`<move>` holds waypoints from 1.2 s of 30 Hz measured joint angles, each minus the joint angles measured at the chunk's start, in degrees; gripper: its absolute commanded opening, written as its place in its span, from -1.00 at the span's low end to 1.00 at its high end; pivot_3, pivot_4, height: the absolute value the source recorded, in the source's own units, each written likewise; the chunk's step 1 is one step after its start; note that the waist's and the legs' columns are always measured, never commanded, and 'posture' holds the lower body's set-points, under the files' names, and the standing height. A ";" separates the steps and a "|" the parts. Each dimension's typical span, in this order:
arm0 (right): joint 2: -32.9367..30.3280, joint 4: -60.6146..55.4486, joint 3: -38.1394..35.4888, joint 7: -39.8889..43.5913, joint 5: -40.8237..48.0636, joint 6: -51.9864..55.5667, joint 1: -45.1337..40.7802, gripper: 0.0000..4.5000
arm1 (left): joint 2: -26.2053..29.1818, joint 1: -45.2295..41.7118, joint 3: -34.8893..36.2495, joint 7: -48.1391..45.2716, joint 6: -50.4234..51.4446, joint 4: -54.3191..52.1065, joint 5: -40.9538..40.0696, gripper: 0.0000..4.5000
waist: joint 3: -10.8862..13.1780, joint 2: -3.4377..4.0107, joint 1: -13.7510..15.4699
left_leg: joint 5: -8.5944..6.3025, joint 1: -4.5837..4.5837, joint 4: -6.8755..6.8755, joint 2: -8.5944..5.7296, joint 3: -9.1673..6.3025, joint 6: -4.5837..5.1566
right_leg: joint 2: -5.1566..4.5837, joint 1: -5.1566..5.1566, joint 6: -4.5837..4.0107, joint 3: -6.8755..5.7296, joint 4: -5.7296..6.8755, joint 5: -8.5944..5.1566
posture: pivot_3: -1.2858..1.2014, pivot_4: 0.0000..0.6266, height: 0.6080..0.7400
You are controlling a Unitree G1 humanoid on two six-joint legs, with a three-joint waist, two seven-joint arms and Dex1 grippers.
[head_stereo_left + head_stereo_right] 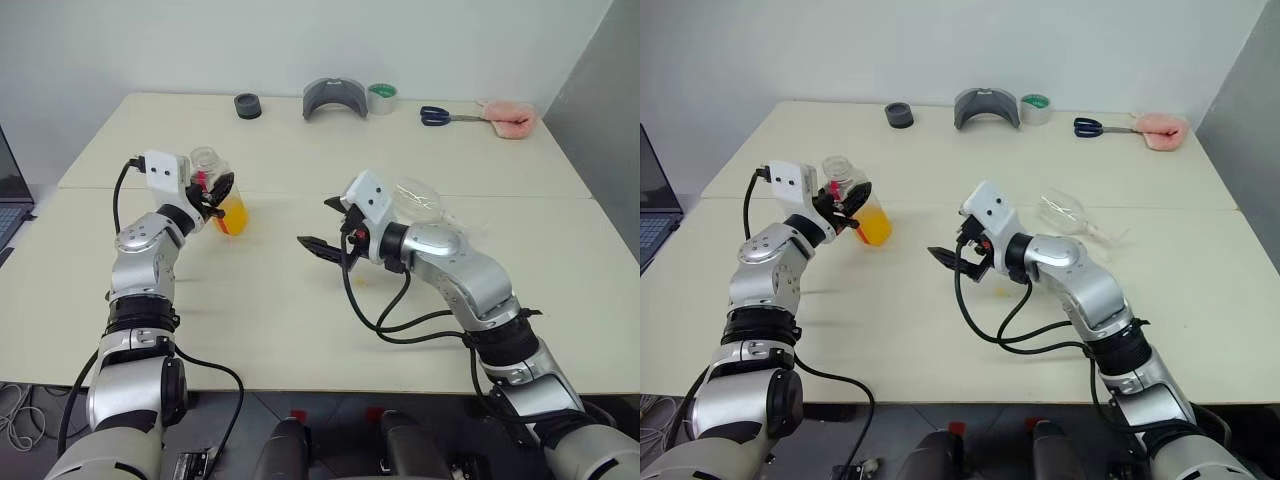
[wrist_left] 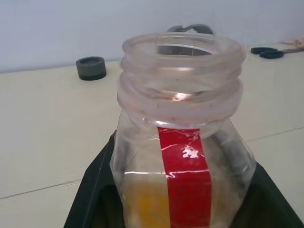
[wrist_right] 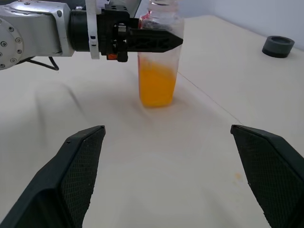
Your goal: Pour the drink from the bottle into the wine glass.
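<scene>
The wine glass [image 1: 420,200] is partly hidden behind the right arm, the bottle [image 2: 183,156] is cut off at the wrist view's lower edge, and the laptop [image 1: 10,190] at the side.

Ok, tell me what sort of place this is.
Probably a lab or workshop, not a kitchen: plain tables pushed together against a bare wall, tape and scissors at the back, a laptop at one side.

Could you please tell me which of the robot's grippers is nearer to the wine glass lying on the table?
The right. The right gripper hangs open just left of the wine glass; the left gripper, shut on the bottle, is farther off.
</scene>
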 measured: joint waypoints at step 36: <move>-0.39 -7.65 3.30 -1.66 -9.40 0.55 9.32 1.00 | -4.34 15.37 -0.03 10.02 -4.64 -8.29 0.89 0.98 | -0.02 -0.02 -0.94 | -0.12 0.07 -0.04 0.06 0.00 0.19 | 0.12 -0.07 -0.01 0.09 0.10 0.01 | 0.03 -0.52 1.00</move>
